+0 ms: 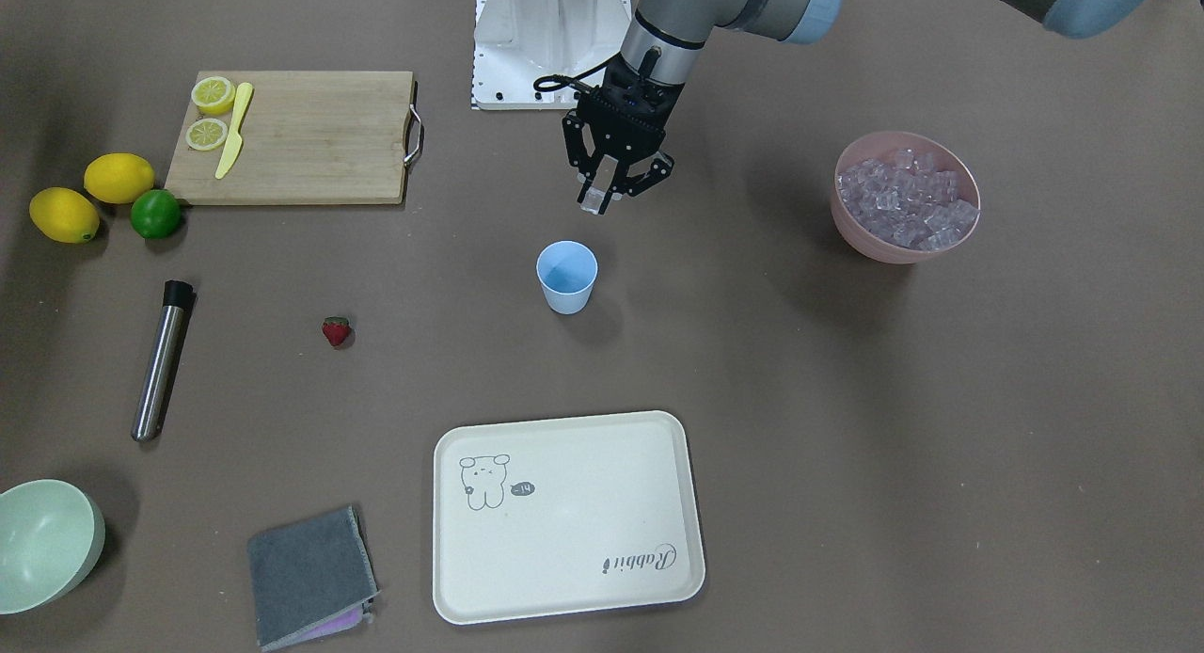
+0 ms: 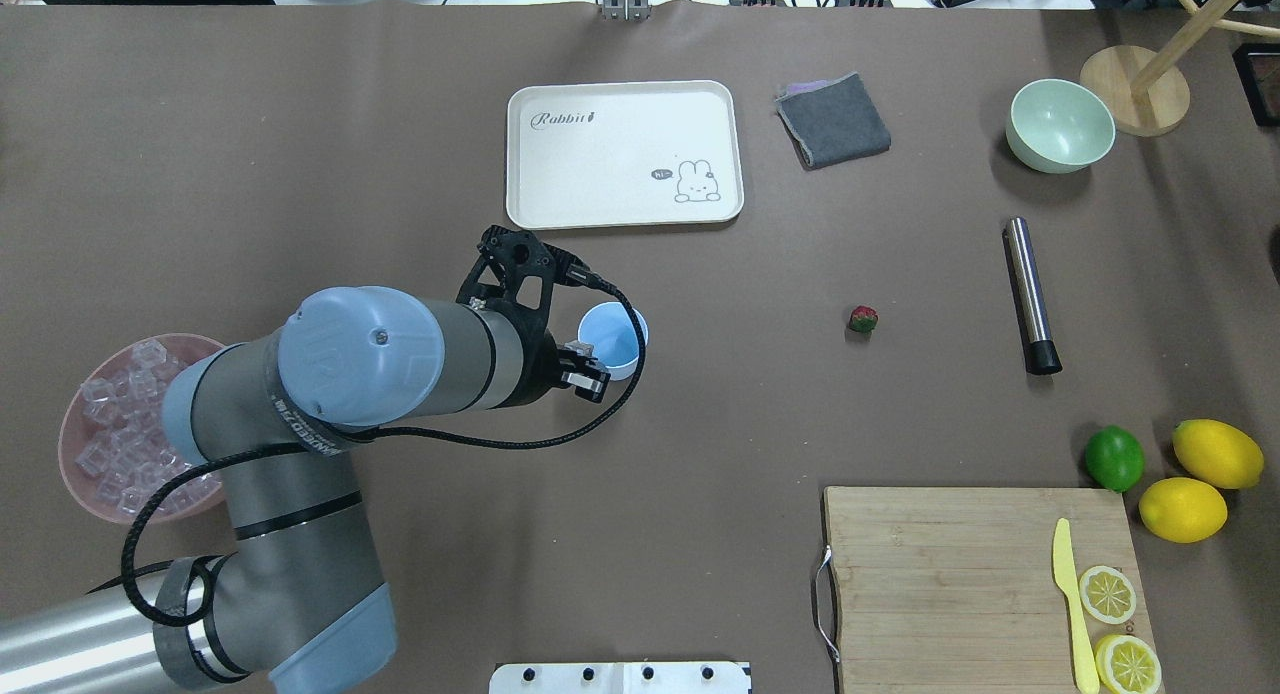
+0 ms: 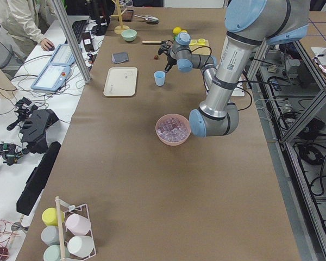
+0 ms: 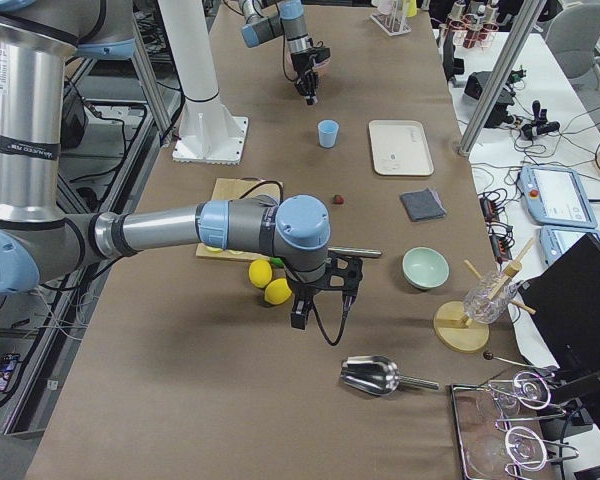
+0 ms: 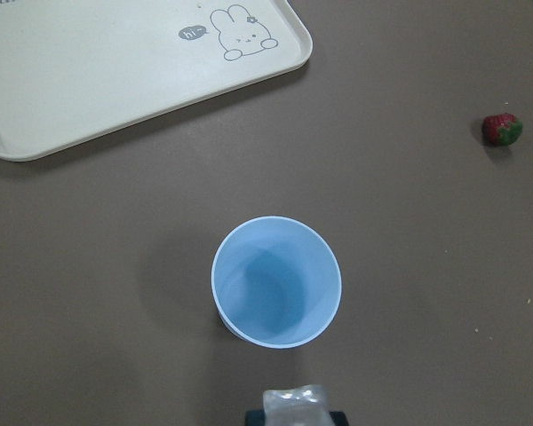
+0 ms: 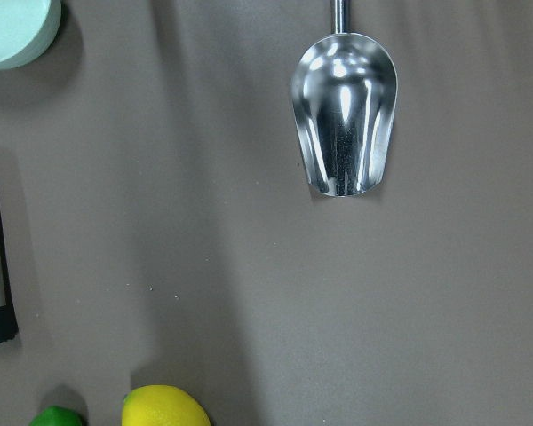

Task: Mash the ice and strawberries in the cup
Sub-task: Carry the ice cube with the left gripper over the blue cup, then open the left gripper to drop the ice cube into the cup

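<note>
Bringing one ice cube to an empty cup

Front-facing view: the left tool point(image 1: 602, 198) is clamped on a single clear ice cube point(image 1: 594, 202) and hangs just short of the cup point(image 1: 566, 275). The strawberry point(image 1: 336, 330) and a steel rod point(image 1: 162, 359) lie well off to its left, and the heaped ice point(image 1: 903, 192) in the pink bowl point(image 1: 865, 244) is far to its right. Left wrist view: the cup's mouth sits just ahead of the cube, its blue inside bare. Exterior right view: the right tool point(image 4: 298, 320) hangs near the lemons point(image 4: 270, 283), and it is wide open. Judging from this, the task has barely begun, since dropping the ice in, adding the strawberry and mashing are all left to do
</note>
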Motion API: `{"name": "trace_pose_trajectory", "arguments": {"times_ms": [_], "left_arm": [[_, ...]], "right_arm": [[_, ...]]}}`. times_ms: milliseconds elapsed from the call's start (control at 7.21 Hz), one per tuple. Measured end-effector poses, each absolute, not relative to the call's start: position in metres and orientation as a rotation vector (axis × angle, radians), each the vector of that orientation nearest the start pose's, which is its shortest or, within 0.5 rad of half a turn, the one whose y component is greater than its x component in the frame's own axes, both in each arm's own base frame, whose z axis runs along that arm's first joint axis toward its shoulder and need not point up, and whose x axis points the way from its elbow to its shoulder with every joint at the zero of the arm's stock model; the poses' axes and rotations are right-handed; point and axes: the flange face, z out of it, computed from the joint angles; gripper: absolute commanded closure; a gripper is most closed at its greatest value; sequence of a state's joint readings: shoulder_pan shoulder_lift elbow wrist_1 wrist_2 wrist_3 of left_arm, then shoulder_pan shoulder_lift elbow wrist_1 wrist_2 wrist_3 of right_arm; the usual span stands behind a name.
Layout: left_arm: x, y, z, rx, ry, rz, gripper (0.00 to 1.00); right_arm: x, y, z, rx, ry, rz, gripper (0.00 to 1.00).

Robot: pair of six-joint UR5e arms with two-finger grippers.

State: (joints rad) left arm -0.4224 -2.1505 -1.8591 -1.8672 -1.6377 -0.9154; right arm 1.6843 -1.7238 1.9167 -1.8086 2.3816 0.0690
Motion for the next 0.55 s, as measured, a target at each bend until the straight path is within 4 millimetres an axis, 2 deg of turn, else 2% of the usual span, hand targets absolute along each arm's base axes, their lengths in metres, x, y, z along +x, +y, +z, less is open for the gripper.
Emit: {"name": "trace_pose_trajectory", "arguments": {"times_ms": [555], "left_arm": [[0.546, -0.388, 0.178, 0.575, 1.029, 0.222, 1.00]], "right_arm": [[0.108, -0.409, 0.579, -0.022, -0.813, 0.189, 0.00]]}}
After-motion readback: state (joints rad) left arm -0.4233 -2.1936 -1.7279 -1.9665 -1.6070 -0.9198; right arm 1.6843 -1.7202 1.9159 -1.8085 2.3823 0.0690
